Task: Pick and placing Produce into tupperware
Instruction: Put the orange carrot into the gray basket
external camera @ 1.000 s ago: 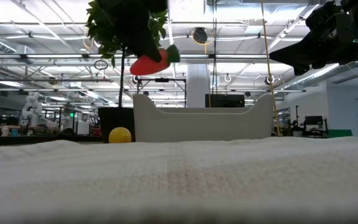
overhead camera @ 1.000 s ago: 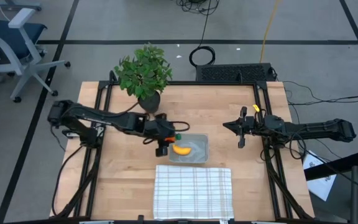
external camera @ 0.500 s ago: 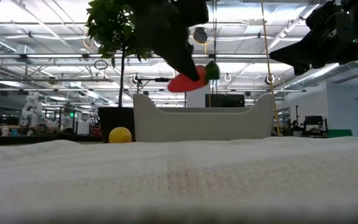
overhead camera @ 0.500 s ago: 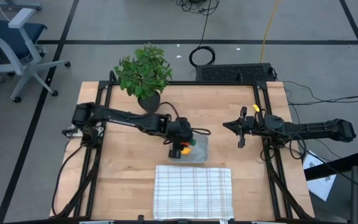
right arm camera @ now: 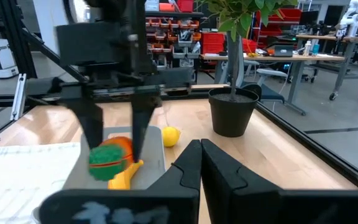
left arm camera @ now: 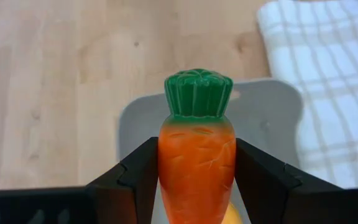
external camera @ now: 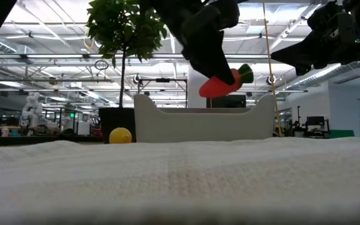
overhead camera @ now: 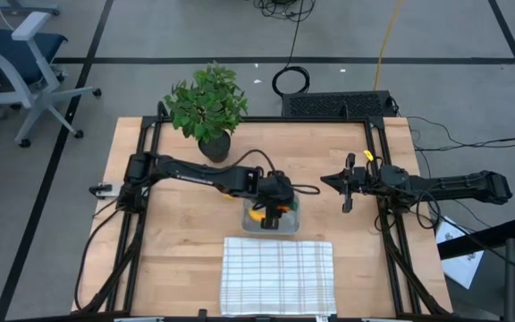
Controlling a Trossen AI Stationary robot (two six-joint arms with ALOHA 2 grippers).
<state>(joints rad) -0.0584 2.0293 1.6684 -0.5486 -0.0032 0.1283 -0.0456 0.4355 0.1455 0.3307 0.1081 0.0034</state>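
Your left gripper (left arm camera: 194, 180) hangs directly over the tupperware (overhead camera: 271, 217), fingers pinching the carrot (left arm camera: 196, 143) by its sides, long axis running to the right, green top leading; the banana (right arm camera: 124, 176) lies inside below. Right of the tupperware, your right gripper (overhead camera: 345, 190) waits, fingers pressed together.

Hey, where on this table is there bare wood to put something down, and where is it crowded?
Bare wood shows left of the checked cloth and between the tupperware and the right gripper. The middle is crowded: the left gripper holds the carrot over the tupperware with the banana inside, and the lemon and potted plant sit behind it.
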